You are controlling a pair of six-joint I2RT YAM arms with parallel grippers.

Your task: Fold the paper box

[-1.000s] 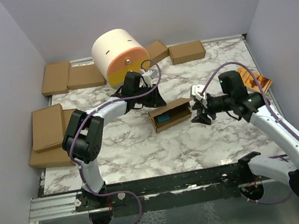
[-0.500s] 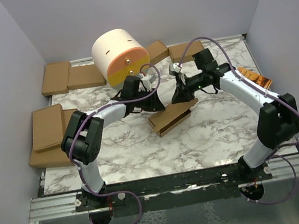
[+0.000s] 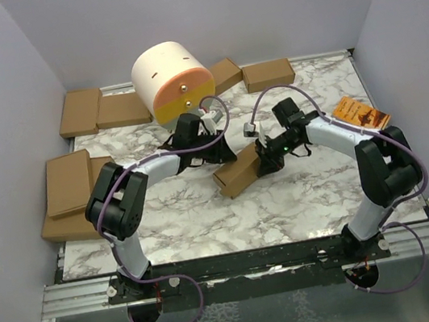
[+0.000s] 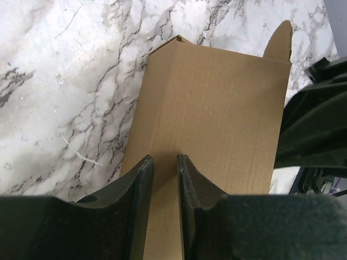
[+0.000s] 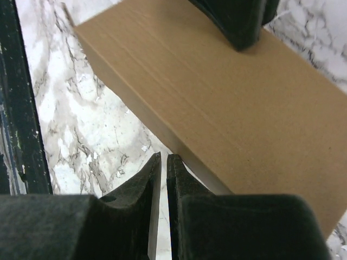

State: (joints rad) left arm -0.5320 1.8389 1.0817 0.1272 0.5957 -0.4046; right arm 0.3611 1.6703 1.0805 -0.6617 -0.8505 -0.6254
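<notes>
**Box shut mid-table, both grippers on it**

The paper box (image 3: 238, 175) is plain brown cardboard with no print on the faces that show. The only lettering is dark print on the orange booklet (image 3: 361, 114) at the far right, and it is too small to read.

A second ago the box lay open with the right gripper (image 5: 161, 158) at its right end, reaching in from the near right. Half a second ago the lid was down and the right arm (image 3: 332, 128) had swung to the far side. Now the box is closed and flat, skewed, and sits a little nearer and further left. The arm is folded, elbow near, and no longer covers part of the booklet.

The right gripper's fingers are pressed almost together with nothing between them, tips at the box's long edge. The left gripper (image 4: 161, 160) has kept to the box's far-left end. Its fingers stand a narrow slit apart over the cardboard; whether they pinch it or only lie on it cannot be told.

The box lies in the middle of the marble table (image 3: 208, 223), with bare marble on its near side and to its right. The far side is crowded by the white-and-orange cylinder (image 3: 172, 82) and a row of cardboard boxes (image 3: 269, 75). More boxes are stacked along the left edge (image 3: 69, 184).
</notes>
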